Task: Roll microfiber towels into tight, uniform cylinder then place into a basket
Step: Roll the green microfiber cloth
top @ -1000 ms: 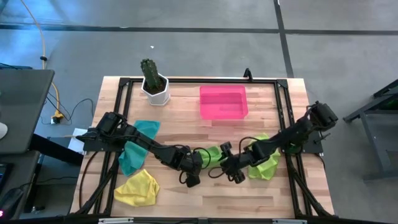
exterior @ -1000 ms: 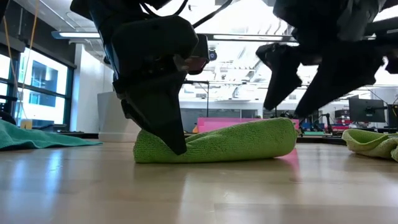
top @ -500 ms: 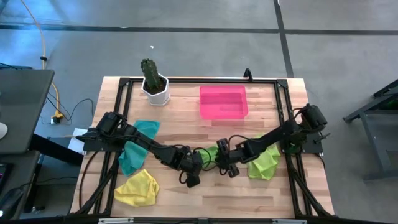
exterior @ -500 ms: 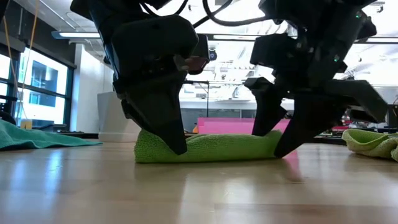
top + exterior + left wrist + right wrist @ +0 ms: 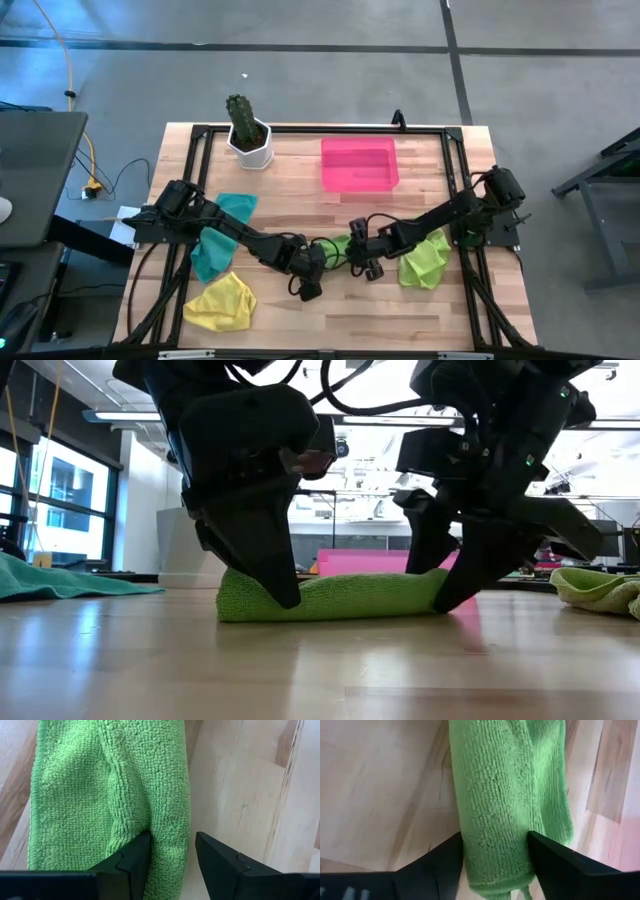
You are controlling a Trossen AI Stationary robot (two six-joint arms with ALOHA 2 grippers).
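Observation:
A lime green towel (image 5: 350, 597), rolled into a cylinder, lies lengthwise on the table's middle (image 5: 337, 246). My left gripper (image 5: 171, 840) is part open at its left end (image 5: 285, 596), and my right gripper (image 5: 495, 837) is closing on its right end (image 5: 432, 592); both point steeply down. A second lime green towel (image 5: 425, 262) lies crumpled at the right. A teal towel (image 5: 215, 240) and a yellow towel (image 5: 222, 300) lie at the left. The pink basket (image 5: 332, 165) stands at the far middle. My left gripper comes from above, slanting, across the roll near its left end. One finger (image 5: 135, 857) is dug into a crease of the roll, and a ridge of cloth (image 5: 170, 827) lies between the fingers. The roll rests on the table. My right gripper has the roll's right end (image 5: 495, 820) between its two fingers (image 5: 447, 857), which lie across it from above, slanting. The cloth narrows between them. The roll lies flat on the table.
A white pot with a cactus (image 5: 248, 140) stands at the far left, beside the basket. A black frame (image 5: 300, 130) runs round the tabletop. Bare wood lies between the roll and the near edge.
My right gripper has moved toward the table's left and down, tipping a little, and its fingers have come down on both sides of the roll's right end. That end, which bulged high before, is now pressed lower. The left gripper and the roll's left end have stayed put.

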